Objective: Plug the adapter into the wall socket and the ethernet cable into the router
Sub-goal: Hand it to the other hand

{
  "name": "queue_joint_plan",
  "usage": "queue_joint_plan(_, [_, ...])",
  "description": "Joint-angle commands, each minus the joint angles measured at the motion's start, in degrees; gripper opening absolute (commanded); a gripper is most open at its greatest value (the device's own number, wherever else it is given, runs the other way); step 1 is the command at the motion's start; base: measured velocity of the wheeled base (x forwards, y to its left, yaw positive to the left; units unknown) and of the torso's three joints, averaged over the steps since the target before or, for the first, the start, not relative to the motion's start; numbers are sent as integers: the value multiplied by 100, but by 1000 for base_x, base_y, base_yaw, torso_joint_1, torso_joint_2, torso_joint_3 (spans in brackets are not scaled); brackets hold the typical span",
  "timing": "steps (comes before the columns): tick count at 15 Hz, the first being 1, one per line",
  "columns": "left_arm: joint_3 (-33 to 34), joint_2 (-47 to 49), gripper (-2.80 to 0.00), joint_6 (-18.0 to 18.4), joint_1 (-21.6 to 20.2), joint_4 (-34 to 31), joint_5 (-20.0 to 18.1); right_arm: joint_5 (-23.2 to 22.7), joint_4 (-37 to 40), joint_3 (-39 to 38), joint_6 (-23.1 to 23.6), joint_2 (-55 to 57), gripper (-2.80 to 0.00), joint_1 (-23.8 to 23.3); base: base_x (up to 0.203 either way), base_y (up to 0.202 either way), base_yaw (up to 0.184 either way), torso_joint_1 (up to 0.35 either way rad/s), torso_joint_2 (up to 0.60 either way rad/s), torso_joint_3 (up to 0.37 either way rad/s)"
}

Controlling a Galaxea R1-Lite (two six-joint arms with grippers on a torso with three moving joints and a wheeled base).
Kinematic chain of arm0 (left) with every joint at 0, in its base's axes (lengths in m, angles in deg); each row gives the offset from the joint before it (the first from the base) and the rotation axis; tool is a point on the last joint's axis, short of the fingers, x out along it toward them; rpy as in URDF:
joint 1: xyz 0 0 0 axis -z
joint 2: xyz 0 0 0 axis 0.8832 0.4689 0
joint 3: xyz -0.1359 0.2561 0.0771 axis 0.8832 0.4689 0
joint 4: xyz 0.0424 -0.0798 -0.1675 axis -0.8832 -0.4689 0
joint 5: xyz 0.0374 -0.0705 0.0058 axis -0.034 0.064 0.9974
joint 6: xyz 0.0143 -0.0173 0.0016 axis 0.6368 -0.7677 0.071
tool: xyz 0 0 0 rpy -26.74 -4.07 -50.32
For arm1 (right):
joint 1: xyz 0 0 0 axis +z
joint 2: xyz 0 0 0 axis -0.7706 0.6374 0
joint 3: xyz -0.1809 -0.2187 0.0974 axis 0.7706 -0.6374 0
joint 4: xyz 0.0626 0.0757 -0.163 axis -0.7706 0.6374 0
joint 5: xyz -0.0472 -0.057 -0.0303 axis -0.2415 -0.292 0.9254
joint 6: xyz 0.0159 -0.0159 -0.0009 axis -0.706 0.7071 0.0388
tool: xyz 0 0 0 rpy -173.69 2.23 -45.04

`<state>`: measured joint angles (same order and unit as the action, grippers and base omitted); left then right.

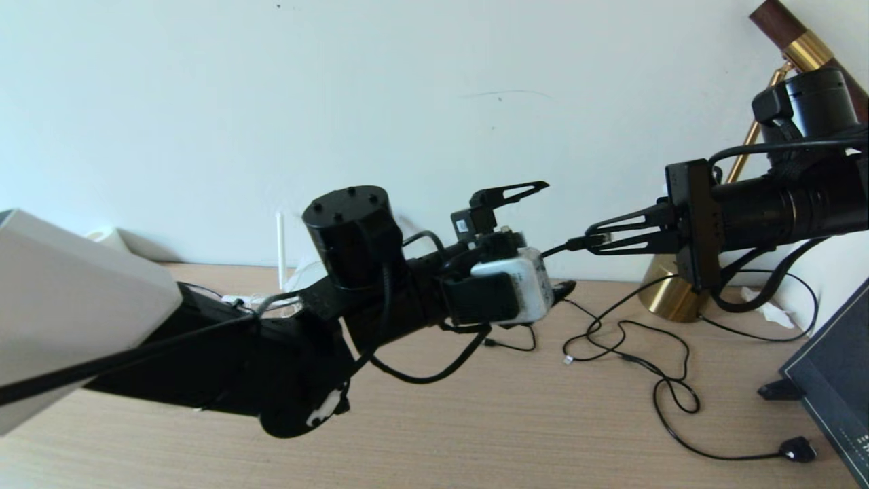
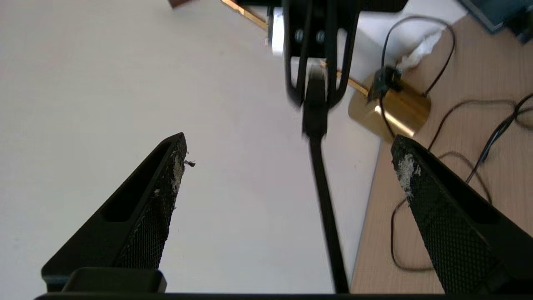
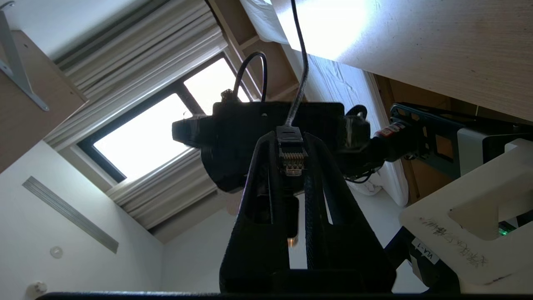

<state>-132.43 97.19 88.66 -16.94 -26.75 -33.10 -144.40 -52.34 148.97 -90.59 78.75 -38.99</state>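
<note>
the wooden desk (image 1: 475, 421) runs along a pale wall (image 1: 271, 102) and serves as the landmark here. above the desk's left half, the left arm (image 1: 285, 326) reaches across from the near left toward the middle. the right arm (image 1: 781, 197) comes in from the right, held level above the desk's far right corner.

at the back of the desk, behind the left arm, one slim white antenna of the router (image 1: 279, 248) stands upright against the wall; the rest of it is hidden. a brass lamp base (image 1: 669, 288) sits on the desk's far right, under the right gripper. thin black cords (image 1: 645, 353) loop loosely over the desk's right part.

the left gripper (image 2: 287, 160) hovers above the desk's middle with its fingers spread wide and nothing gripped between them. the right gripper (image 1: 597, 241) faces it, pinched tight on the plug of the ethernet cable (image 3: 291, 156), the plug's clear tip with its contacts showing between the fingers; the cable runs from there toward the left gripper.
</note>
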Motion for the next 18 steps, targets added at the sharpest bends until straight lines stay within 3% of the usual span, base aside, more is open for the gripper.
queue_joint_plan(1, [-12,-24,0,-7,164,69,-19,-44,3,-8,-32,-21,-280,2,0,0,0,0,0,0])
queue_joint_plan(8, [132,-96,0,-240,359,172,226,-36,-6,45,82,23,-280,-7,0,0,0,0,0,0])
queue_joint_plan(10, [221,-239,0,-433,353,93,225,-36,-5,32,145,22,-280,-16,0,0,0,0,0,0])
queue_joint_plan(12, [244,-418,0,-891,359,-398,127,-44,3,18,372,23,-280,-25,0,0,0,0,0,0])
queue_joint_plan(18, [359,-347,0,-857,205,-345,103,-279,20,-15,363,-100,-280,-16,0,0,0,0,0,0])
